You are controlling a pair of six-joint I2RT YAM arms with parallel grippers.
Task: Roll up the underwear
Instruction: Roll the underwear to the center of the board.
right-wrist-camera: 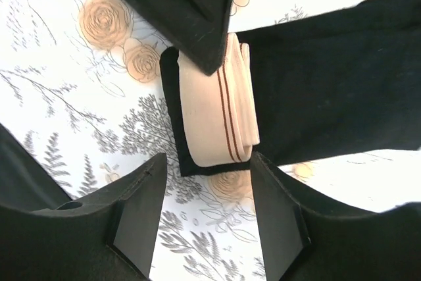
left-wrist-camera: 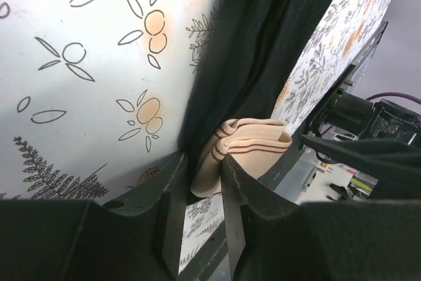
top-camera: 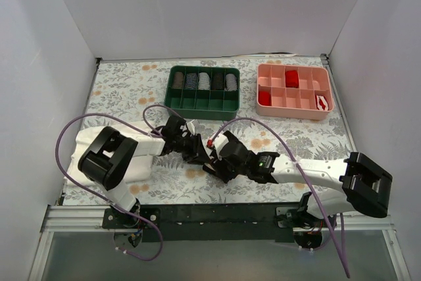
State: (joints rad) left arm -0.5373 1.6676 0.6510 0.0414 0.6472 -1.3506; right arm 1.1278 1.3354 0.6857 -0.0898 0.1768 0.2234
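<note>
underwear (right-wrist-camera: 329, 77) cropped at right, mostly hidden overhead

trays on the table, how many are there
2. The green tray sits at the back, near the middle. The pink tray sits just to its right, toward the back right corner. Neither wrist view shows another, and none seems hidden.
</note>
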